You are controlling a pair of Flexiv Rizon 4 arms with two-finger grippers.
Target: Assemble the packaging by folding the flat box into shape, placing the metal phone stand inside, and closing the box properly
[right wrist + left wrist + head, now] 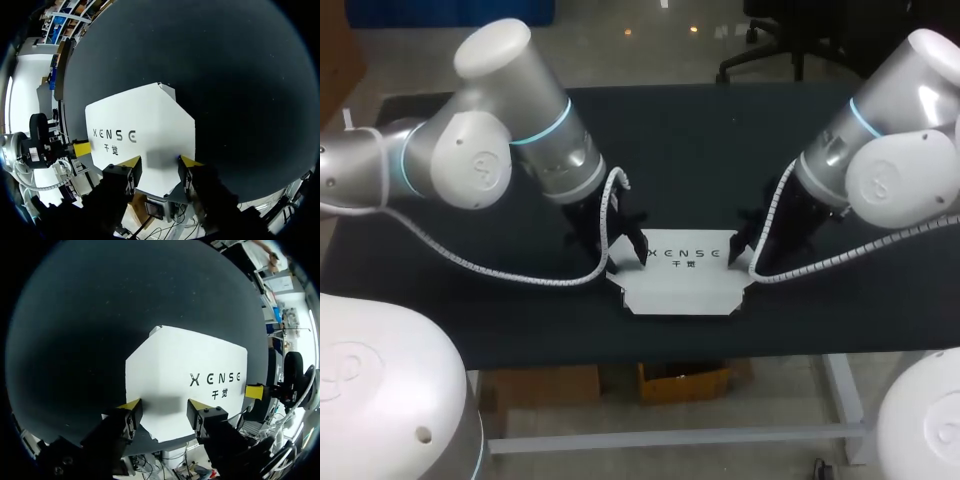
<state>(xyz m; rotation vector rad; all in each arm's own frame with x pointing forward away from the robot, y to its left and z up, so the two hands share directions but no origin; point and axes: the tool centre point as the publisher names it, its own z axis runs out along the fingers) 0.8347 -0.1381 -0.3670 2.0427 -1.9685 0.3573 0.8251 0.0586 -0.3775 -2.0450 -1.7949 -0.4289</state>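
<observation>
Flat box [682, 280] between left gripper [622, 247], right gripper [745, 248]

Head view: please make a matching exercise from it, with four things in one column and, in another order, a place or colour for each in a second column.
Things:
1. flat box
2. left gripper
3. right gripper
4. table

Place or colour:
A. black, under everything else
B. at the box's right end
C. white, lying flat near the table's front edge
D. at the box's left end

Pairs: 1-C, 2-D, 3-B, 4-A
</observation>
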